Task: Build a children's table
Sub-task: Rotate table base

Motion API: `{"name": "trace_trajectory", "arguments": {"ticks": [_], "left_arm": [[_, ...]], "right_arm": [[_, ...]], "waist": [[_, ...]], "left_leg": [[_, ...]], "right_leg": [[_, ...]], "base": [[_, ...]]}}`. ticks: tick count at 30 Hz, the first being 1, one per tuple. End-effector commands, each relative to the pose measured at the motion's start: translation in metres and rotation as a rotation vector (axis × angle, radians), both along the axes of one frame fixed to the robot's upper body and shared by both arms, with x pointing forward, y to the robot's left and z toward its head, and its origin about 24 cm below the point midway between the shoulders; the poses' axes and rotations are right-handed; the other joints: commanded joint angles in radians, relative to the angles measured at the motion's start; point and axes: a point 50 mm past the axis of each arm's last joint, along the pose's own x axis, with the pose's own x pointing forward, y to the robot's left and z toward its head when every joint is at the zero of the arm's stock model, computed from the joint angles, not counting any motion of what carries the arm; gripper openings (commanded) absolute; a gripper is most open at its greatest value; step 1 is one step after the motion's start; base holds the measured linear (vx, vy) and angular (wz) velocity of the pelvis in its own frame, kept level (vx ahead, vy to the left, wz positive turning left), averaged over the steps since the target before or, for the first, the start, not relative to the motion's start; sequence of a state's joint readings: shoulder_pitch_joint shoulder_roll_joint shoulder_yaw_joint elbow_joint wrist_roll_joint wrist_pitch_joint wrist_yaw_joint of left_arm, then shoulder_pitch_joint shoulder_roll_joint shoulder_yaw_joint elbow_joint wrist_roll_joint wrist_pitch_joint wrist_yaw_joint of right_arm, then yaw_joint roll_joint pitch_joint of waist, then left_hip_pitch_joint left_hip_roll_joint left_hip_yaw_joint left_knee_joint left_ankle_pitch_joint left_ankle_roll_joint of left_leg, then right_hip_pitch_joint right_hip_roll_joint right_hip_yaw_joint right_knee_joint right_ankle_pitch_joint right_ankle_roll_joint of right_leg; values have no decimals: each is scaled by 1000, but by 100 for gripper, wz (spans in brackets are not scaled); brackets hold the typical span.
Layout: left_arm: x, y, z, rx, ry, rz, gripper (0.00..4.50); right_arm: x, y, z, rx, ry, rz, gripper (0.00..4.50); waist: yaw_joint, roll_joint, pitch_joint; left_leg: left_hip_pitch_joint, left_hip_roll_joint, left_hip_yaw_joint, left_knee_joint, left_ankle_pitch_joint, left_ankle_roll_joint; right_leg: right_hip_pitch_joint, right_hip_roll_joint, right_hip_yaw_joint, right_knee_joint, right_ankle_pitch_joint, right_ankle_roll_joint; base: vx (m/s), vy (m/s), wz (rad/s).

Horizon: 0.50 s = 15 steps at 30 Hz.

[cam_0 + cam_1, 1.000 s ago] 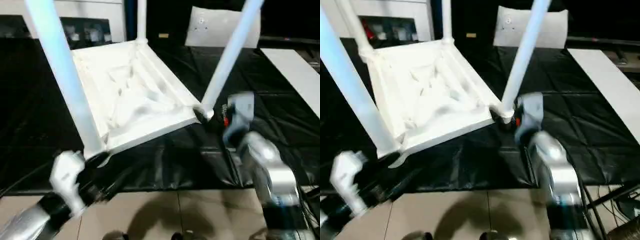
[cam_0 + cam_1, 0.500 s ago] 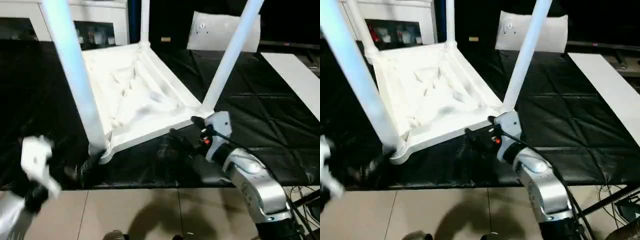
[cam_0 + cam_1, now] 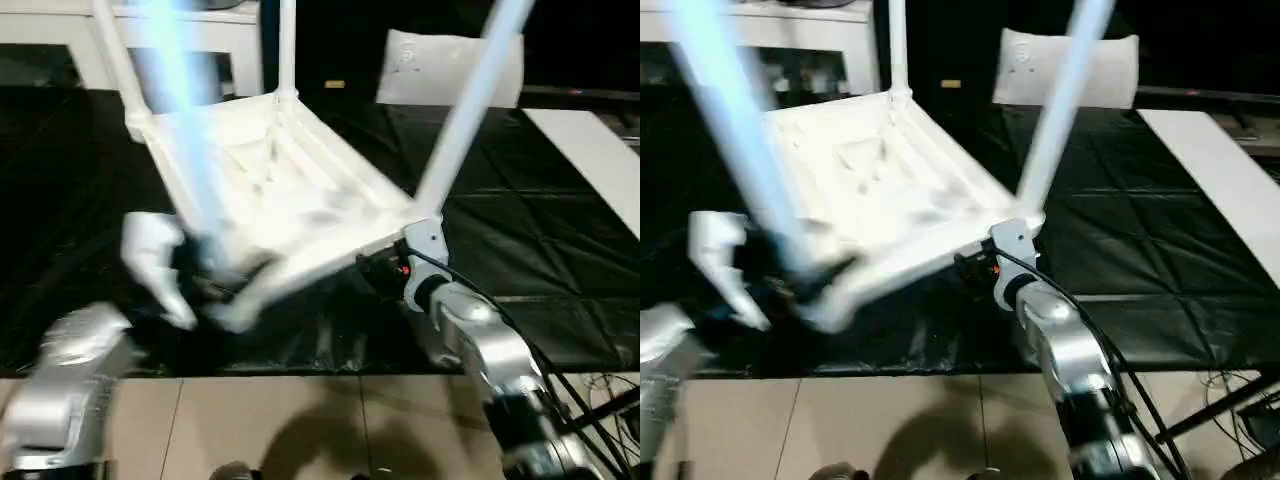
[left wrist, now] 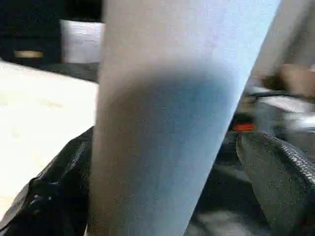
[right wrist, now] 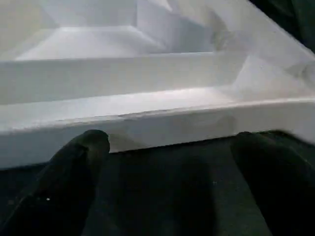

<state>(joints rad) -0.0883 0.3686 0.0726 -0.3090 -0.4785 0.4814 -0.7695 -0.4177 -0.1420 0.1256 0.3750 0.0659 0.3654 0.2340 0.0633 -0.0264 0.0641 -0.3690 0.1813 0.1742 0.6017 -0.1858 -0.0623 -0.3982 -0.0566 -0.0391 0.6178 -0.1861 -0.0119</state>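
The children's table (image 3: 290,190) lay upside down on the black-covered desk (image 3: 560,250), filling the upper middle of the left eye view, its ribbed underside facing up and its legs rising past the top edge. The near edge of the tabletop looked tilted, lifted off the black sheet toward the lower left. The tabletop's raised rim formed a shallow tray, and nothing lay loose inside it apart from its own ribs.

The left gripper (image 3: 200,275) sat at the left of centre, its fingers (image 4: 54,196) spread wide on either side of the near left leg (image 3: 185,130); in the left wrist view the tube stood between them, though contact could not be judged. The right gripper (image 5: 172,182) was at the tabletop's near right corner, just below the near right leg (image 3: 465,110), its fingers (image 5: 74,167) also wide apart and held a little above the black sheet in front of the white rim.

A small white panel (image 3: 450,65) stood in the upper right, and a flat white board strip (image 3: 595,150) lay along the right edge
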Motion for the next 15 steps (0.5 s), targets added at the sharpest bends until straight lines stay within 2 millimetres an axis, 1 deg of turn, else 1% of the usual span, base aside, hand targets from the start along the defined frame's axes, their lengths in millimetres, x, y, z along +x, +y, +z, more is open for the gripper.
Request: {"name": "trace_trajectory", "arguments": {"ticks": [1, 2, 3, 4, 5, 6, 8, 9, 10, 11, 12, 13, 14, 15], "left_arm": [[-7, -23, 2, -28, 18, -155, 447], [-9, -29, 2, -32, 21, -186, 447], [-9, -32, 3, -35, 22, -204, 447], [-10, -42, 3, -49, 20, -236, 447], [-8, -55, 5, -60, 5, -266, 447], [-7, -58, 5, -63, 1, -270, 447], [-3, -72, 7, -78, -13, -295, 447], [-2, -75, 8, -82, -16, -303, 447], [-2, -75, 8, -82, -16, -303, 447], [2, -83, 11, -91, -31, -310, 447], [6, -93, 15, -105, -49, -327, 447], [8, -99, 16, -108, -57, -340, 447], [8, -99, 16, -108, -57, -340, 447], [11, -105, 18, -109, -68, -352, 447]], "right_arm": [[7, -4, -1, -27, -3, -17, 450], [10, -2, -1, -26, -4, -12, 450], [11, -2, -2, -25, -5, -9, 450], [15, 2, 0, -7, -13, 2, 450], [20, 7, 3, 22, -21, 15, 450], [21, 9, 3, 27, -23, 17, 450], [25, 13, 5, 47, -28, 25, 450], [25, 14, 5, 51, -27, 28, 450], [25, 14, 5, 51, -27, 28, 450], [28, 17, 6, 49, -42, 43, 450], [31, 22, 7, 65, -46, 53, 450], [32, 25, 7, 76, -48, 59, 450], [32, 25, 7, 76, -48, 59, 450], [33, 28, 8, 89, -49, 65, 450]], "waist": [[-1, 17, -72], [-2, 17, -70], [-3, 17, -71], [-5, 16, -70], [-7, 12, -69], [-9, 13, -69], [-11, 11, -69], [-13, 9, -72], [-13, 9, -72], [-19, 9, -75], [-22, 8, -74], [-23, 12, -73], [-23, 12, -73], [-24, 17, -71]], "left_leg": [[15, 36, -10, -73, -184, -44], [13, 34, -9, -72, -180, -41], [14, 35, -9, -71, -186, -40], [12, 34, -10, -72, -189, -39], [12, 35, -8, -71, -199, -37], [11, 36, -9, -71, -197, -38], [9, 35, -8, -69, -191, -34], [7, 35, -9, -68, -175, -30], [7, 35, -9, -68, -175, -30], [4, 34, -9, -65, -152, -21], [2, 33, -8, -63, -147, -14], [6, 32, -7, -61, -156, -10], [6, 32, -7, -61, -156, -10], [4, 32, -8, -62, -172, -9]], "right_leg": [[44, -64, 42, -53, -80, -195], [46, -63, 42, -55, -82, -192], [45, -64, 43, -54, -90, -193], [47, -63, 42, -56, -97, -192], [47, -66, 44, -60, -128, -189], [49, -67, 43, -60, -137, -188], [50, -67, 43, -61, -140, -187], [54, -68, 43, -58, -121, -189], [54, -68, 43, -58, -121, -189], [55, -68, 43, -56, -89, -194], [57, -68, 43, -55, -80, -204], [52, -66, 43, -59, -94, -210], [52, -66, 43, -59, -94, -210], [54, -67, 43, -59, -120, -213]], "base": [[0, 0, 0], [0, 0, 0], [0, 0, 0], [0, 0, 0], [0, 0, 0], [0, 0, 0], [0, 0, 0], [0, 0, 0], [0, 0, 0], [0, 0, 0], [0, 0, 0], [0, 0, 0], [0, 0, 0], [0, 0, 0]]}}
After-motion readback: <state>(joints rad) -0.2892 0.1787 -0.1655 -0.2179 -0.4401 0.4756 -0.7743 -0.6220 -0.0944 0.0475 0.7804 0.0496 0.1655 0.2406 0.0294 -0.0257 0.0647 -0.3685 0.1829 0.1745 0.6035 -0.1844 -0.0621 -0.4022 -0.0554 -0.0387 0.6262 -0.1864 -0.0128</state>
